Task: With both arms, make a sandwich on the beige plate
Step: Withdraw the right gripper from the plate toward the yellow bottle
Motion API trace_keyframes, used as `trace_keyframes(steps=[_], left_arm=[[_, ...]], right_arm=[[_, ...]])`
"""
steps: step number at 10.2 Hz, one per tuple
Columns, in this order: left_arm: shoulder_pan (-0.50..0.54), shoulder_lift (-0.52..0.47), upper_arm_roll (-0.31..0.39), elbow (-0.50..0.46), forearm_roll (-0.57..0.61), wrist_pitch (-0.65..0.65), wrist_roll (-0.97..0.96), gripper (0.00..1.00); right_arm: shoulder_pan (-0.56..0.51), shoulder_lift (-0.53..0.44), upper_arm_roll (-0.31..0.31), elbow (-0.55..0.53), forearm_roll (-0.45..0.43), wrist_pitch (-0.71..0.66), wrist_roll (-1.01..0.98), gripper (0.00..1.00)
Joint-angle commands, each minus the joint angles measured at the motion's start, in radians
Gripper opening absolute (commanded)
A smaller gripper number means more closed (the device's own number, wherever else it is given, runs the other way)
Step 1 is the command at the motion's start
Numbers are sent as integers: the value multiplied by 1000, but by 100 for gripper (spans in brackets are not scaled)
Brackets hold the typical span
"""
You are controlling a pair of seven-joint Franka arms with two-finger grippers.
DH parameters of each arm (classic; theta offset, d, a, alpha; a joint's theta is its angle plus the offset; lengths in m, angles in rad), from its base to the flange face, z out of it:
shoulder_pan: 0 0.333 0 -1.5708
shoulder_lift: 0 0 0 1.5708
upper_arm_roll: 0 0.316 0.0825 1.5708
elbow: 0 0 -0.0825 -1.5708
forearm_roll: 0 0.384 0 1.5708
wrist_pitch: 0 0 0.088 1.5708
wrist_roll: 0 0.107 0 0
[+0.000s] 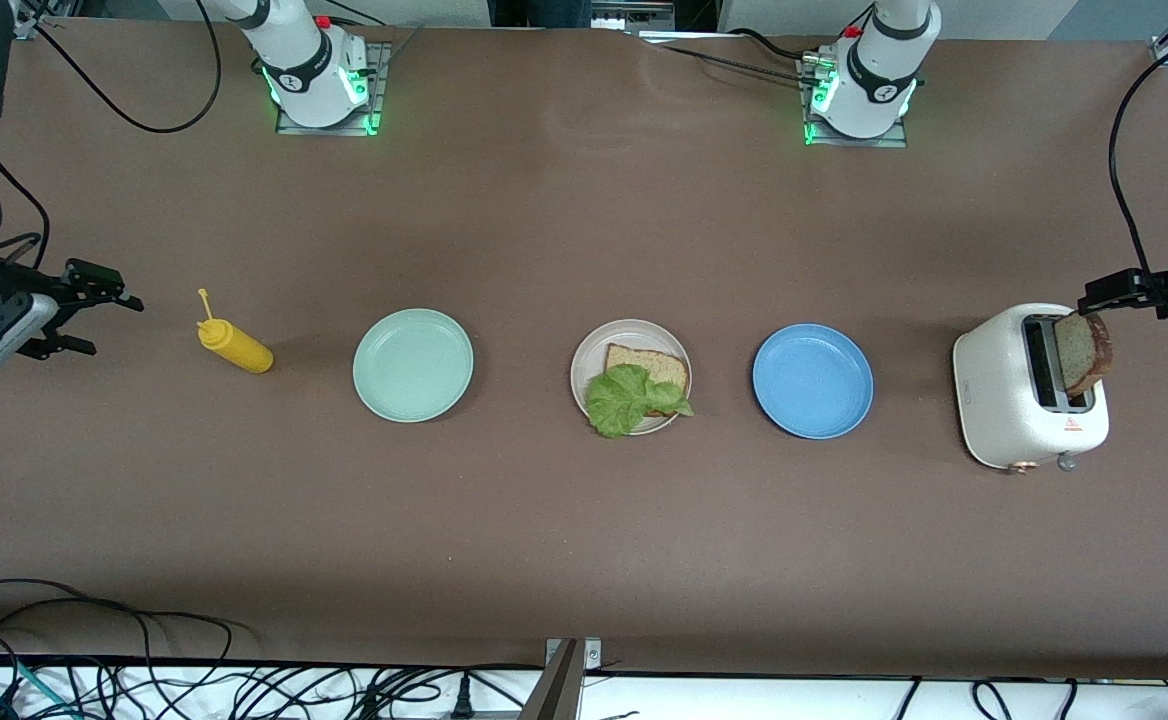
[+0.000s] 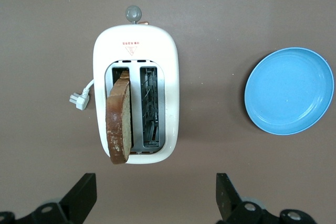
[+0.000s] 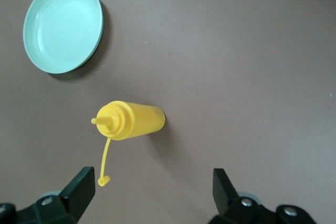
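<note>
Counting – three plates: mint-green plate [image 1: 413,365], beige plate [image 1: 589,352], blue plate [image 1: 812,381]; two bread slices – one on the beige plate [image 1: 656,368], one in the toaster slot [image 1: 1086,352]; one lettuce leaf [image 1: 628,398], one toaster [image 1: 1014,400], one mustard bottle [image 1: 235,348].

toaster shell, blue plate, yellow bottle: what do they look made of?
Toaster: likely painted metal or hard plastic; cream, smooth, soft sheen, rounded corners.
Blue plate: probably plastic or melamine; matte, uniform colour, thin raised rim, though ceramic can't be ruled out.
Yellow bottle: soft squeeze plastic by the look; slightly glossy, moulded nozzle with a thin flexible cap tether.

Brown table [image 1: 564,520] — three plates [image 1: 413,365], mustard bottle [image 1: 234,346], toaster [image 1: 1029,388].
</note>
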Motion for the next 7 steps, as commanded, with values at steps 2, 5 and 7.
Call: trace_keyframes(steps=[2,5,7], left_arm=[[7,7,-10,19,36,-18,17,100],[5,3,-15,19,36,-29,13,100],[5,3,-15,19,36,-29,16,100]], right_arm=[[-84,117,8,-32,289,-19,-468,99],[-118,277,20,-20,537,-155,-705,99],[-127,305,34,-18,579,-168,-733,100]])
